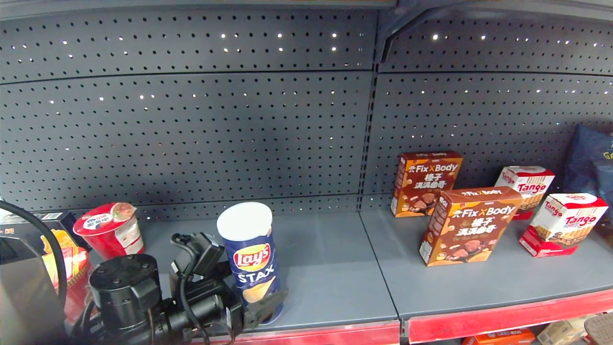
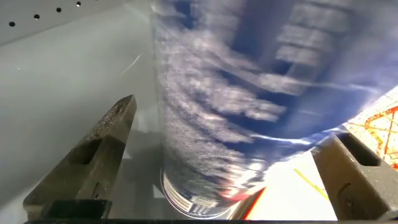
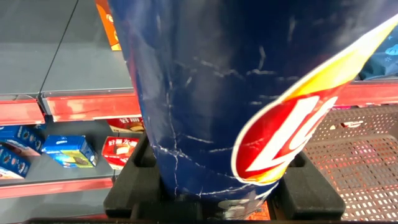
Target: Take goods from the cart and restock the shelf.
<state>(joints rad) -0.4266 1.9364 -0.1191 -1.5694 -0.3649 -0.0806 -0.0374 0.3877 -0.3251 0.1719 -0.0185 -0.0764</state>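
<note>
A blue chips can (image 1: 251, 258) with a white lid stands near the front edge of the grey shelf (image 1: 335, 268), left of centre. My left gripper (image 1: 261, 304) is open around its lower part. Up close, one finger (image 2: 99, 155) stands clear of the can (image 2: 236, 112), while the other finger (image 2: 354, 177) sits right at its side. My right gripper (image 3: 224, 196) is shut on a second blue chips can (image 3: 205, 93), held in front of the shelves with a red mesh cart (image 3: 354, 155) behind it.
A red cup of noodles (image 1: 111, 230) leans at the shelf's left, with yellow and red packs (image 1: 67, 258) beside it. Two brown boxes (image 1: 464, 225), two white and red boxes (image 1: 565, 223) and a dark blue bag (image 1: 591, 158) stand on the right. A red rail (image 1: 503, 318) edges the front.
</note>
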